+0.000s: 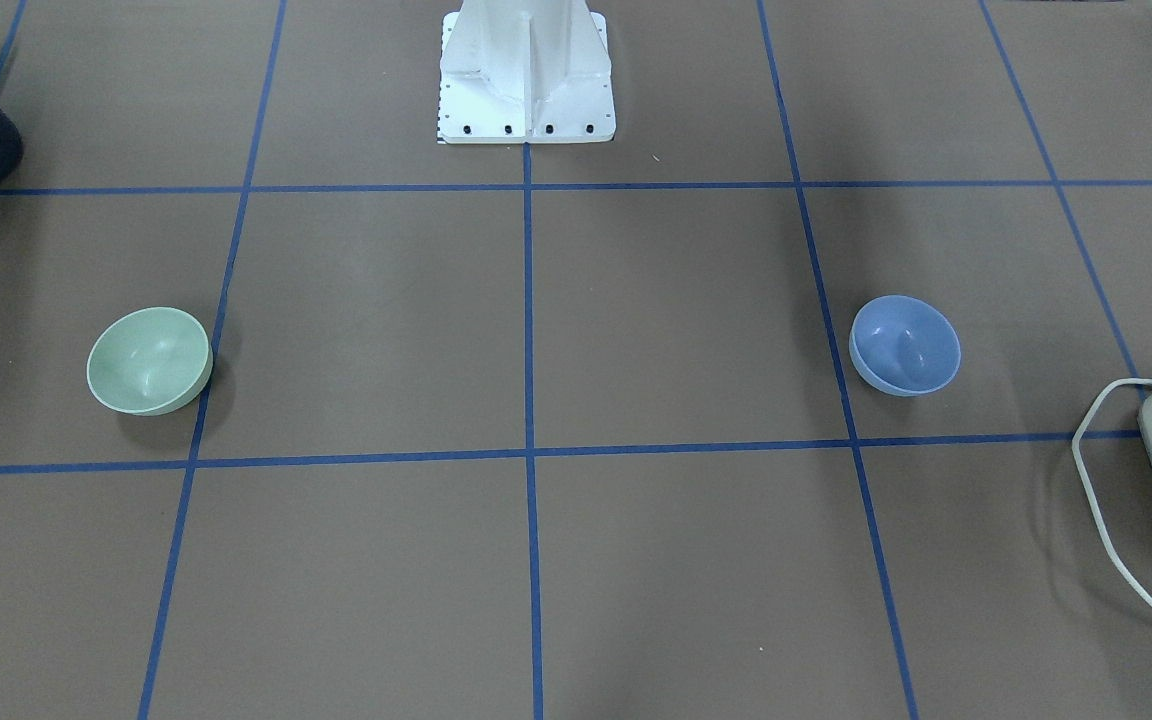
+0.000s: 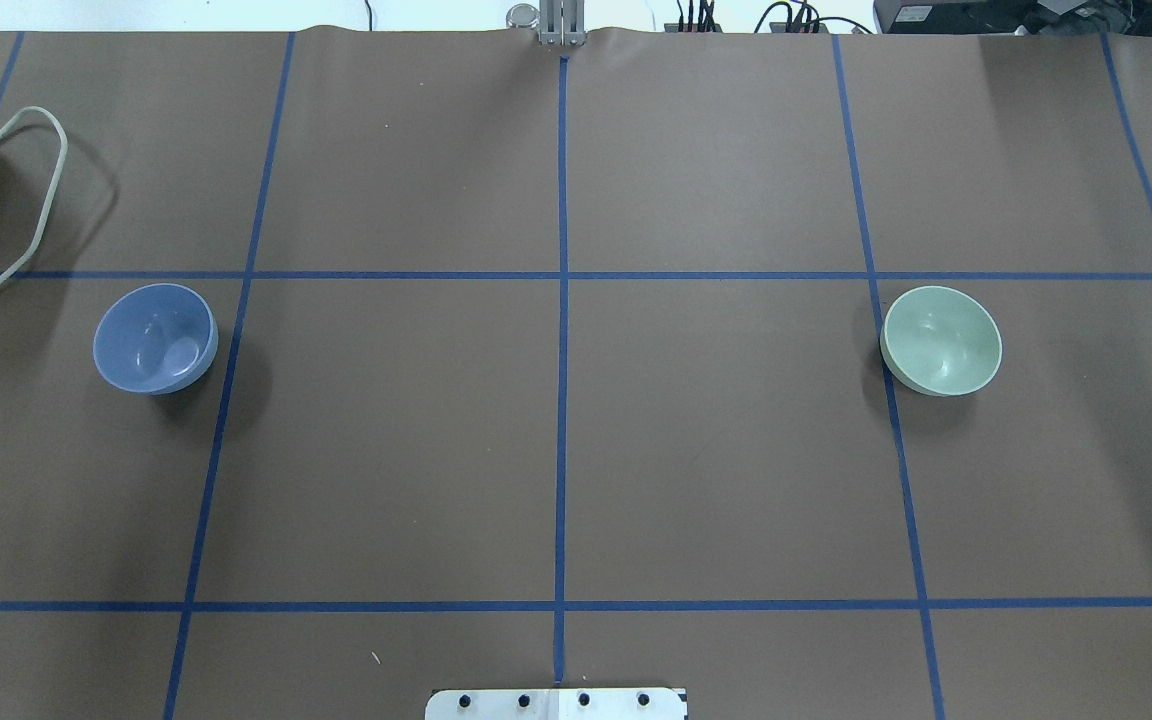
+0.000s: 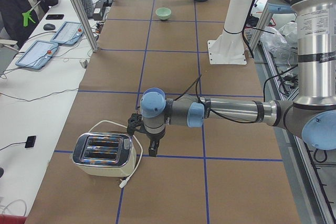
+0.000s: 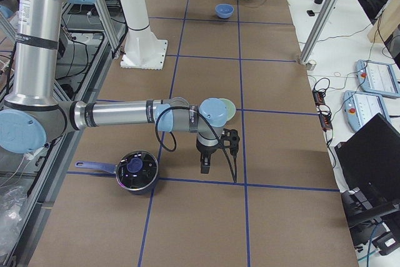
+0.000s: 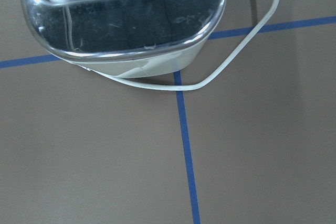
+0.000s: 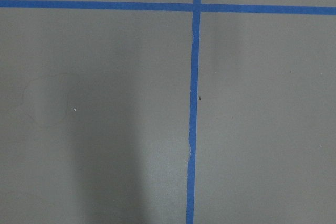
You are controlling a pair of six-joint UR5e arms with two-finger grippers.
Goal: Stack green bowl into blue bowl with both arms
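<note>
The pale green bowl [image 1: 149, 360] stands upright and empty on the brown table, on the robot's right side [image 2: 941, 340]. The periwinkle-blue bowl [image 1: 904, 344] stands upright and empty on the robot's left side [image 2: 155, 338], far apart from it. The left gripper [image 3: 152, 150] shows only in the exterior left view, pointing down beside a toaster; I cannot tell if it is open. The right gripper [image 4: 205, 166] shows only in the exterior right view, pointing down near the green bowl [image 4: 229, 109], which the wrist partly hides; I cannot tell its state. Neither wrist view shows fingers.
A chrome toaster [image 3: 104, 153] with a white cord sits at the table's left end, near the blue bowl. A dark pot [image 4: 136, 170] with a glass lid sits at the right end. The white pedestal [image 1: 526, 80] stands at the robot's side. Blue tape lines grid the table.
</note>
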